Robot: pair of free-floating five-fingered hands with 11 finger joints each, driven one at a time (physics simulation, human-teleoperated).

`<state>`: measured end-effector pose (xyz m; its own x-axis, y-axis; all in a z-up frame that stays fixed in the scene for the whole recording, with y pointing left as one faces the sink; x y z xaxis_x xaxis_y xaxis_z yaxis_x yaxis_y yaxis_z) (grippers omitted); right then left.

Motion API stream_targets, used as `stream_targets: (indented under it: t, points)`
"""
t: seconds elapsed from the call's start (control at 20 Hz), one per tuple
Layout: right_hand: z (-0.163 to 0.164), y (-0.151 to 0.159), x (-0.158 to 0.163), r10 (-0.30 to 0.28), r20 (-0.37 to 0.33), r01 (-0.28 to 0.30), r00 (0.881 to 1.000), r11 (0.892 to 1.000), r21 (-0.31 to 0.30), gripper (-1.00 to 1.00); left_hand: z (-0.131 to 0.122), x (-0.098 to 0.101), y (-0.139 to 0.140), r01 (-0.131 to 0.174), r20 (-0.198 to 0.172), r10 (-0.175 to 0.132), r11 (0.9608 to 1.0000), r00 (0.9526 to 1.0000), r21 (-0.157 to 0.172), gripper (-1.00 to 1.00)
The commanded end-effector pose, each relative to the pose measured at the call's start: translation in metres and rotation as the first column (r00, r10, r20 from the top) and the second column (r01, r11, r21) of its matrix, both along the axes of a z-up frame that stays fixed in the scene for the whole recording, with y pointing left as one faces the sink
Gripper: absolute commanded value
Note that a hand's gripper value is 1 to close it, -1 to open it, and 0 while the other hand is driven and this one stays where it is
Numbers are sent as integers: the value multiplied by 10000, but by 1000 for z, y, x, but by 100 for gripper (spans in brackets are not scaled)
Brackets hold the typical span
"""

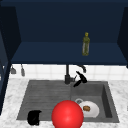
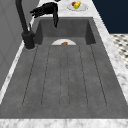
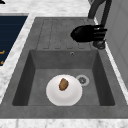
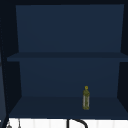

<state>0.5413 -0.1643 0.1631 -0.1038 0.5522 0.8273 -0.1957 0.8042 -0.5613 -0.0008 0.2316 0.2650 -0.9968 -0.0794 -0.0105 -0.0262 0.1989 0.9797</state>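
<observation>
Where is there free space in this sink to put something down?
The ribbed drainboard, between the faucet and the front rim, is bare. In the basin, the white plate with its brown piece of food covers most of the floor. Near the faucet it is crowded: the right hand hovers there.

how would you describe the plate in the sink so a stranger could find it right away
Start at the dark grey sink set in the marble counter and look into its deep basin, beside the ribbed draining board. On the basin floor lies a round white plate, next to the drain. It carries a small brown piece of food, and it is the one white thing in the grey basin.
</observation>
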Motion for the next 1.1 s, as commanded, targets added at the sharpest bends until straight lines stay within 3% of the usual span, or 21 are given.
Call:
stream_targets:
  t: [0.0, 0.1, 0.2, 0.3, 0.65, 0.75, 0.85, 1.05]
  points:
    - [-2, -4, -2, 137, -1, -137, 9999, 9988, 469, -100, 0, 0, 0, 0, 0, 0, 10000, 10000, 0, 0]
    - [-5, -3, 10, 150, -860, -110, 9962, 9988, 468, -100, 0, 0, 0, 0, 0, 0, 10000, 10000, 0, 0]
    - [-10, -4, -1, 450, -688, -421, 9966, 9982, 428, -100, 0, 0, 0, 0, 0, 0, 10000, 10000, 0, 0]
    - [-8, -8, 3, 549, -1149, -469, 9919, 9964, 712, -100, 0, 0, 0, 0, 0, 0, 10000, 10000, 0, 0]
    - [-6, -21, 1, 685, -2615, -608, 9628, 9975, 371, -100, 0, 0, 0, 0, 0, 0, 10000, 10000, 0, 0]
    - [3, -29, 8, 835, -2491, -805, 9649, 9965, 223, -100, 0, 0, 0, 0, 0, 0, 10000, 10000, 0, 0]
    - [1, -32, 17, 870, -2670, -875, 9597, 9961, 101, -100, 0, 0, 0, 0, 0, 0, 10000, 10000, 0, 0]
    - [6, -38, 31, 610, -2802, -677, 9580, 9976, -143, -100, 0, 0, 0, 0, 0, 0, 10000, 10000, 0, 0]
